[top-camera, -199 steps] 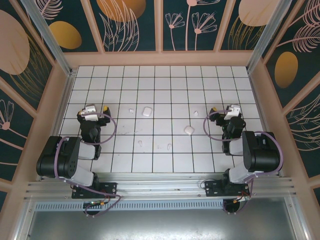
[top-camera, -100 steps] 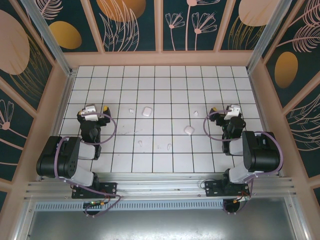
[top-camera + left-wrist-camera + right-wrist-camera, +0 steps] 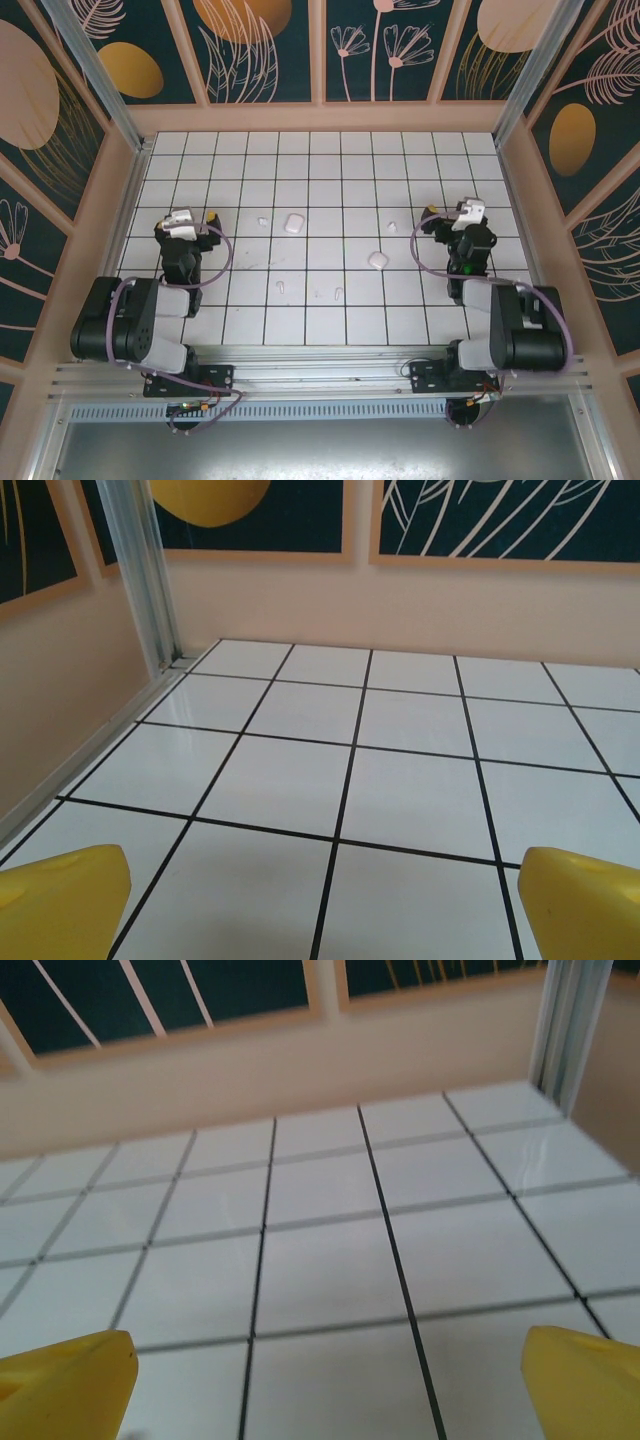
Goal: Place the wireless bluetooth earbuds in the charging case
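Observation:
Two white rounded charging cases lie on the tiled floor, one at the back (image 3: 293,222) and one nearer the right (image 3: 378,260). Tiny white earbuds are scattered around them: one (image 3: 263,221) left of the back case, one (image 3: 392,227) behind the right case, and two near the front (image 3: 280,287) (image 3: 338,294). My left gripper (image 3: 185,218) (image 3: 330,910) hovers at the left, open, with bare tile between its yellow fingertips (image 3: 60,900). My right gripper (image 3: 458,213) (image 3: 330,1385) hovers at the right, open, yellow fingertips (image 3: 585,1380) wide apart over bare tile.
Peach-coloured walls (image 3: 320,118) enclose the tiled floor on three sides, with metal posts in the back corners (image 3: 150,575) (image 3: 570,1020). Both arm bases sit on the aluminium rail (image 3: 320,375) at the near edge.
The right arm has shifted: its gripper moved slightly back and to the right, and its elbow dropped toward the near edge. The left arm barely moved. Both grippers stay open.

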